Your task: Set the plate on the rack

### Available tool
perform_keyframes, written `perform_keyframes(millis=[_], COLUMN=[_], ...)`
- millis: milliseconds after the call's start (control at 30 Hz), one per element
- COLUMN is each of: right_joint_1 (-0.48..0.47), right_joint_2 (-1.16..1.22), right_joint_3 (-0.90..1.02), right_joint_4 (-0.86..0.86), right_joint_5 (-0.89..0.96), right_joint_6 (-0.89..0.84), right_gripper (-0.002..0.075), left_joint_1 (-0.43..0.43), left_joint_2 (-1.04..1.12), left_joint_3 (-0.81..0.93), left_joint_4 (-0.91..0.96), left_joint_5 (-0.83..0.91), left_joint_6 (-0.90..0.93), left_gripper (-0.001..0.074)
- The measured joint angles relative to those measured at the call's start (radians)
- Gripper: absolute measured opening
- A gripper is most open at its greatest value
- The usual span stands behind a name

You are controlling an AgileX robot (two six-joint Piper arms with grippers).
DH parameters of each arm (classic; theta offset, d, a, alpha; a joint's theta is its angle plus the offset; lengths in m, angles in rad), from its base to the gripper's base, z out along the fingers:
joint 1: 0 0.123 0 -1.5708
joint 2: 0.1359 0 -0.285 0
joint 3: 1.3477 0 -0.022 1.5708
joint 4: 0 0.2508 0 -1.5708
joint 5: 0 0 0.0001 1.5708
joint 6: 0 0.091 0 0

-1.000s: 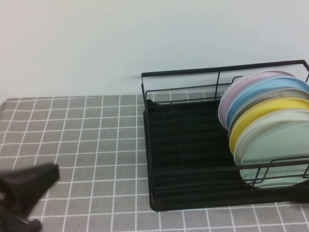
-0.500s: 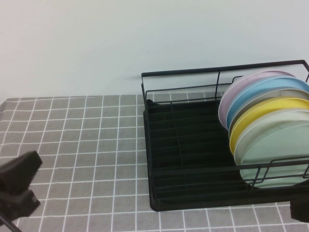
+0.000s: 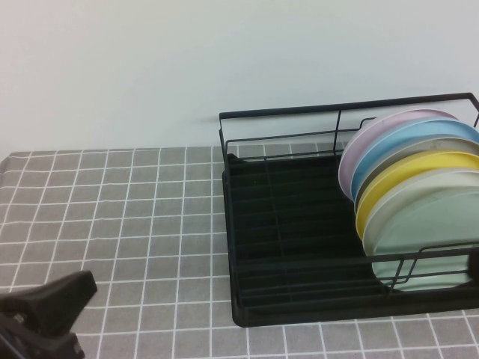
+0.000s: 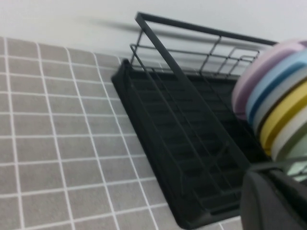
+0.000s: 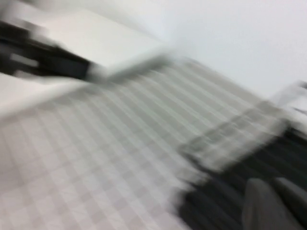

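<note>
A grey tabletop ruled with thin white grid lines runs back to a plain pale wall. Nearest, at the left front corner, hangs the left gripper; its fingers are shut. The right gripper is out of the high view. Further back to the right sits one black rack holding six plates on edge, the mint-green plate frontmost, a pink one rearmost.
</note>
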Motion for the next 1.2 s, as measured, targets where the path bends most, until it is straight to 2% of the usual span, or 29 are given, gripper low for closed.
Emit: perform_keyframes(millis=[200,367,500,667,767,1000,1200], right_joint_1=[0.0,0.0,0.0,0.0,0.0,0.0,0.0], right_joint_2=[0.002,-0.035,-0.168,-0.344,-0.4,-0.41,-0.41], right_joint_3=[0.015,0.106,0.226,0.388,0.482,0.509,0.509], right_joint_4=[-0.339,-0.387,-0.337,-0.199,-0.146,0.033,0.172], right_joint_5=[-0.257,-0.35,-0.495,-0.77,-0.866,-0.913,-0.917], right_joint_6=[0.104,0.173,0.182,0.198,0.199,0.199,0.199], right_gripper=[0.0008,0.0006,0.0006,0.0006,0.0006,0.0002,0.0], left_joint_1=[0.0,0.0,0.0,0.0,0.0,0.005,0.076], left_joint_2=[0.0,0.0,-0.006,-0.082,-0.146,-0.284,-0.389], left_joint_3=[0.0,0.0,0.016,0.017,0.017,0.017,0.017], left_joint_4=[0.0,0.002,0.055,0.383,0.513,0.712,0.687], left_joint_5=[0.05,0.084,0.095,0.154,0.155,0.155,0.157], left_joint_6=[0.0,0.0,0.0,0.002,0.002,0.002,0.002], left_gripper=[-0.0002,-0.0002,-0.0002,-0.0002,-0.0002,-0.0002,-0.0002])
